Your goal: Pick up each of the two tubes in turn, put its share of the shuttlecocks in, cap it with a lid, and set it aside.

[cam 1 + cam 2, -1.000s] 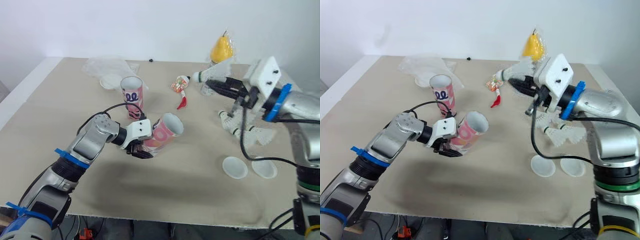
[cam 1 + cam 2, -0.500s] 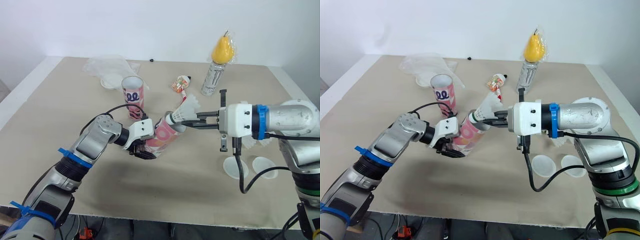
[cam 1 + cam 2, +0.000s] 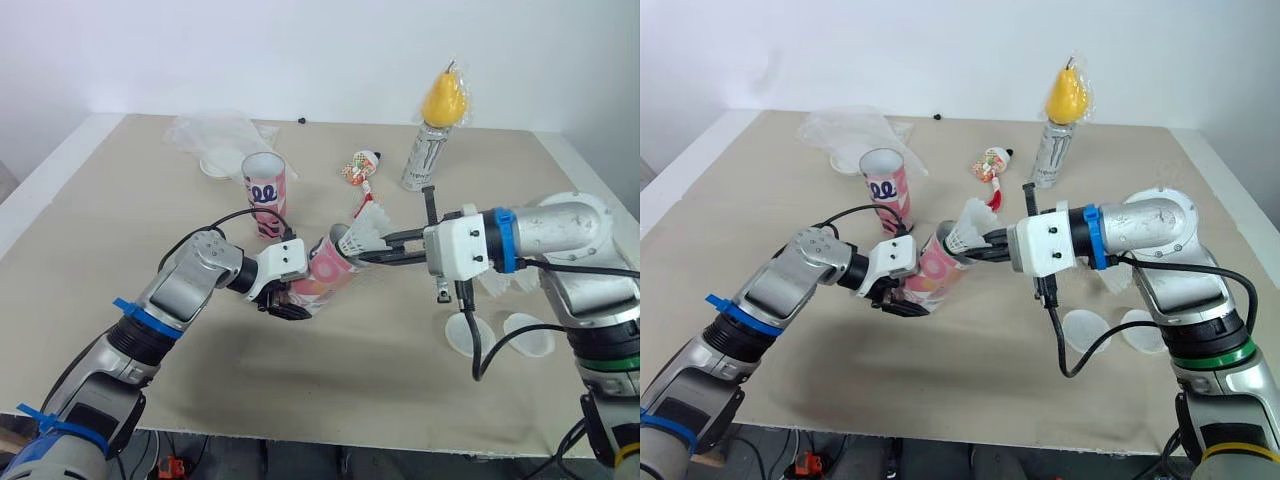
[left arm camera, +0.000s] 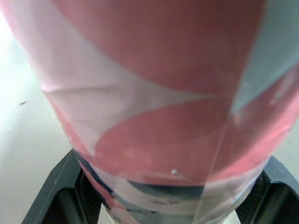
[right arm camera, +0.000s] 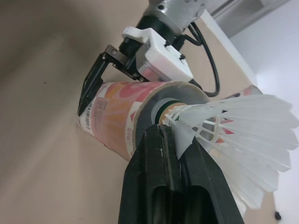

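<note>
One shuttlecock (image 3: 362, 230), probably light with fragile feathers, was clamped near its cork in your right hand (image 3: 372, 255); your left hand (image 3: 283, 300) was clamped on the thin tube (image 3: 325, 272).

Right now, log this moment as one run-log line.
phase: insertion | left gripper: shut on pink tube, tilted | right gripper: shut on shuttlecock, cork at tube mouth | second tube: upright, uncapped | lids: two on table

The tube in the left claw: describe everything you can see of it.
The tube is a cardboard-looking cylinder printed pink, red and white, with a barcode label near its base. The left claw grips its lower end, holding it tilted, open mouth toward the right claw, which holds a shuttlecock cork-first at the rim.
</note>
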Tool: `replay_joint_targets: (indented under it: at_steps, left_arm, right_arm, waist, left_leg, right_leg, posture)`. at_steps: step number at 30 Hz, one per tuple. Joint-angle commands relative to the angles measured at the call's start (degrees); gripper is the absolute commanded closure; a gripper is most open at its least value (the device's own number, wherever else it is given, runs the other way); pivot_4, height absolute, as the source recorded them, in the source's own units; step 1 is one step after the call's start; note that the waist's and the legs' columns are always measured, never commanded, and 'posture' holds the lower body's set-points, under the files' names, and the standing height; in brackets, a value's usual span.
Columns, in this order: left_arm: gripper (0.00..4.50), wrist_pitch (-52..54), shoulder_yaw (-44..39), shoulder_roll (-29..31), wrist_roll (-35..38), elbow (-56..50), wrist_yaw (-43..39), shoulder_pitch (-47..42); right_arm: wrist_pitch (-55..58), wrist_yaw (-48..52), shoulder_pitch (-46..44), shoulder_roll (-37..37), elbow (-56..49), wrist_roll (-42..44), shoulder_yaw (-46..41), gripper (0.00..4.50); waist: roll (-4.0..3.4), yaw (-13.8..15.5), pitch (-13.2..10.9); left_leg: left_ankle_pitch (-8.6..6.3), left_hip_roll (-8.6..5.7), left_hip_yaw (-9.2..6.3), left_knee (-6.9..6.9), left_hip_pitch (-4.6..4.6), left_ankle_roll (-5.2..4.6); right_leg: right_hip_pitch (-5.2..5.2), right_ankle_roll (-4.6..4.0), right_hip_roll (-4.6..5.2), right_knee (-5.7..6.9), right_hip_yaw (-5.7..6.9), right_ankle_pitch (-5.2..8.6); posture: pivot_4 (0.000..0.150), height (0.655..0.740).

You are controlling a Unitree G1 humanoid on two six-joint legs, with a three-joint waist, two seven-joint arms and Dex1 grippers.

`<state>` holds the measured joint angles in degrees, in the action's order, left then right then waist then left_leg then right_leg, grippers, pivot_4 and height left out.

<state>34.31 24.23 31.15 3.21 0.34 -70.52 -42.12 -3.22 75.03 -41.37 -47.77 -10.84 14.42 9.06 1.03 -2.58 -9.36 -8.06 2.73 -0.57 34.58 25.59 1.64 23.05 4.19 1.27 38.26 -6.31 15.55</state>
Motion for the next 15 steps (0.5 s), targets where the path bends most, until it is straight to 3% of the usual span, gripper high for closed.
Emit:
replay_joint_targets:
  at_steps: [1, 7, 11, 15]
  left_arm:
    - [1.46, 0.6, 0.2, 0.8, 0.4, -2.0, -0.1, 0.3]
    - [1.46, 0.5, 0.4, 1.3, 0.3, -2.0, 0.0, 0.3]
    - [1.46, 0.1, 1.0, 1.8, -0.1, -1.9, -0.3, 0.2]
    - [1.46, -0.6, 1.7, 2.0, -0.1, -1.7, -0.9, 0.0]
  right_arm:
    - [1.4, 1.0, -2.3, -0.2, -0.8, 1.8, -1.3, 2.59]
    - [10.1, -1.3, -2.4, -1.0, -2.7, 8.3, -6.1, 0.04]
    - [25.5, -11.1, 3.3, -2.0, -6.5, 18.4, -17.3, 0.04]
    - [37.2, -25.7, 12.9, 1.8, -12.1, 26.0, -28.5, 0.04]
  waist:
    - [0.00, 0.0, 0.0]
    - [0.00, 0.0, 0.0]
    - [0.03, 0.2, 0.0]
    - [0.07, 0.3, 0.0]
  left_leg:
    - [0.00, 0.00, -0.02, 0.00, 0.00, 0.00]
    - [0.00, 0.00, -0.02, 0.00, 0.00, 0.00]
    - [0.00, 0.00, -0.06, 0.00, 0.00, 0.00]
    - [0.00, -0.01, -0.15, -0.02, 0.02, 0.00]
  right_leg:
    - [0.00, 0.00, -0.01, 0.01, 0.00, 0.00]
    - [0.00, -0.04, 0.00, 0.01, 0.00, 0.00]
    - [-0.03, -0.15, 0.01, 0.03, 0.01, -0.06]
    - [-0.07, -0.37, 0.00, 0.02, 0.11, -0.16]
  posture:
    - [0.150, 0.7400]
    - [0.150, 0.7400]
    - [0.150, 0.7400]
    - [0.150, 0.7400]
